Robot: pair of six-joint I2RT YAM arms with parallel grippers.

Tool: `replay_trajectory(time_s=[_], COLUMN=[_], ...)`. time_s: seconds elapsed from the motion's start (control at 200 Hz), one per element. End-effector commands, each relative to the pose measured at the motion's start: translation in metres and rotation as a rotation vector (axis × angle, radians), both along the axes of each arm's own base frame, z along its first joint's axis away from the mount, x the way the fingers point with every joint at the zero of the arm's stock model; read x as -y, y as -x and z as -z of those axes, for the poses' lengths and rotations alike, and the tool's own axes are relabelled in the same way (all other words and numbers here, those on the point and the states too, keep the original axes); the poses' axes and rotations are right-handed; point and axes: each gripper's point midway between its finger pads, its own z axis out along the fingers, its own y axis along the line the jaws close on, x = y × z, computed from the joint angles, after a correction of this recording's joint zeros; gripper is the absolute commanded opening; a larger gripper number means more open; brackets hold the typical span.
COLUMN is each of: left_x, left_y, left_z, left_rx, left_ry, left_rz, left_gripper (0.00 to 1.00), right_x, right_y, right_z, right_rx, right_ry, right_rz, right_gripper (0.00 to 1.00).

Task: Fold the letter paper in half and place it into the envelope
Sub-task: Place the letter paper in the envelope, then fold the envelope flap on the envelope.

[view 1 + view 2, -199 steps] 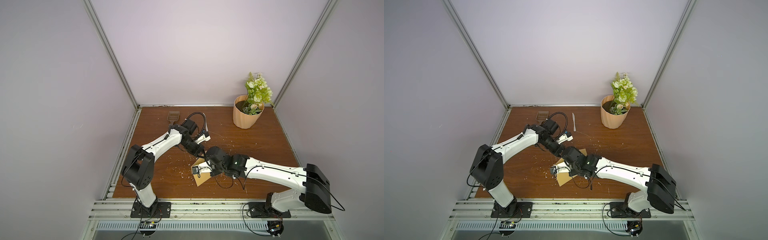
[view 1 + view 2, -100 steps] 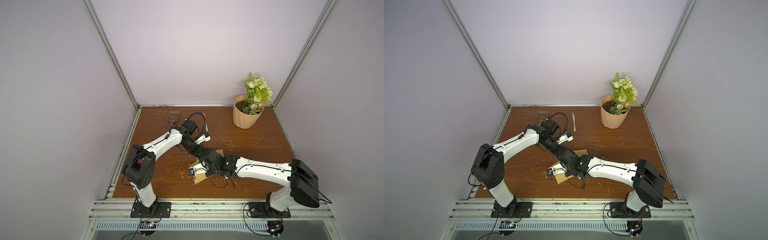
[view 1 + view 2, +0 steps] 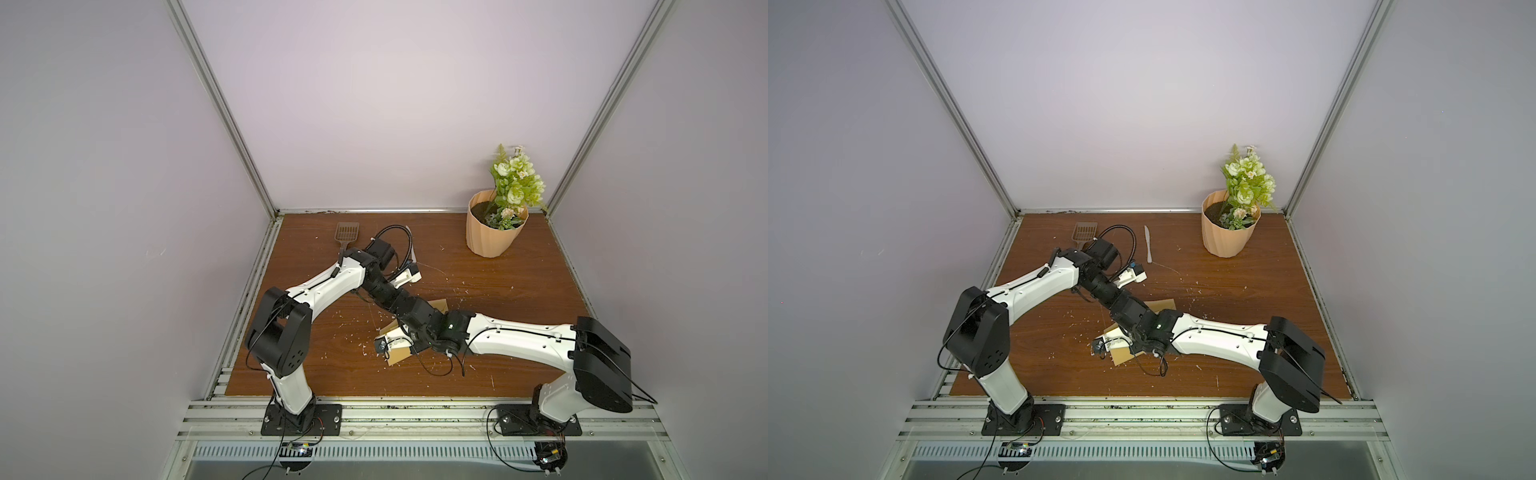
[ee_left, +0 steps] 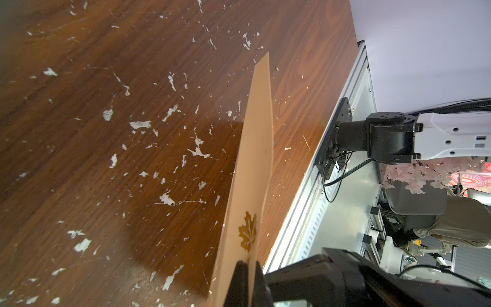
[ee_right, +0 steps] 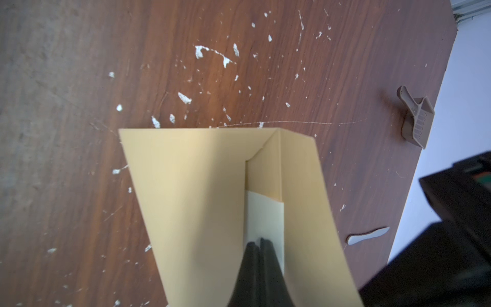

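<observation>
Two robot arms met over a tan envelope (image 3: 397,357) near the middle of a scuffed brown counter (image 3: 519,316), somewhat closer to the edge where the arms are mounted than to the far edge. Both top views showed only corners of it, because the wrists covered the rest.

In the right wrist view, the right end effector (image 5: 259,243) was clenched on the near end of the letter paper (image 5: 265,218), a pale cream strip. The paper lay straight ahead of the fingertips. Its far edge was already inside the envelope (image 5: 191,191), which bowed open like a trough around it. The pocket's long axis ran on in line with the fingers, and some empty depth remained beyond the paper's edge.

In the left wrist view, the left end effector (image 4: 245,265) was pinched shut on a tan sheet held up on edge above the counter and printed with a gold maple leaf (image 4: 248,234). That sheet appeared to be the envelope's side or flap (image 4: 255,159), though which part could not be told.

The right arm was the one on the paper, so the coming push would likely go forward along the pocket while the left arm steadied the envelope.
</observation>
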Motion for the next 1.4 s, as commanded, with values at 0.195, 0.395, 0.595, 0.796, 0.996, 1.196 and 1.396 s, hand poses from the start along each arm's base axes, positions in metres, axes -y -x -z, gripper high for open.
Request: replay_trajectory(time_s=[0.195, 0.395, 0.595, 0.796, 0.996, 1.196, 1.396], left_x=[-0.029, -0.063, -0.068, -0.063, -0.054, -0.055, -0.043], left_y=[-0.042, -0.091, -0.108, -0.111, -0.098, -0.095, -0.085], left_z=[0.009, 0.008, 0.011, 0.015, 0.032, 0.038, 0.050], left_rx=[0.088, 0.205, 0.258, 0.316, 0.325, 0.338, 0.340], left_ry=[-0.128, -0.220, -0.256, -0.314, -0.356, -0.369, -0.397], left_rz=[-0.108, -0.332, -0.439, -0.470, -0.491, -0.526, -0.481], left_gripper=[0.00, 0.00, 0.00, 0.00, 0.00, 0.00, 0.01], right_x=[0.006, 0.068, 0.117, 0.084, 0.061, 0.065, 0.071], right_y=[-0.018, -0.047, -0.076, -0.080, -0.079, -0.077, -0.070], right_z=[-0.096, -0.136, -0.096, -0.005, 0.036, 0.070, 0.099], right_rx=[0.088, 0.200, -0.092, -0.610, -0.756, -0.824, -0.891], right_ry=[-0.302, -0.632, -0.818, -0.658, -0.609, -0.548, -0.505], right_rz=[0.198, 0.636, 1.127, 1.305, 1.317, 1.361, 1.404], right_gripper=[0.15, 0.43, 0.51, 0.00, 0.00, 0.00, 0.00])
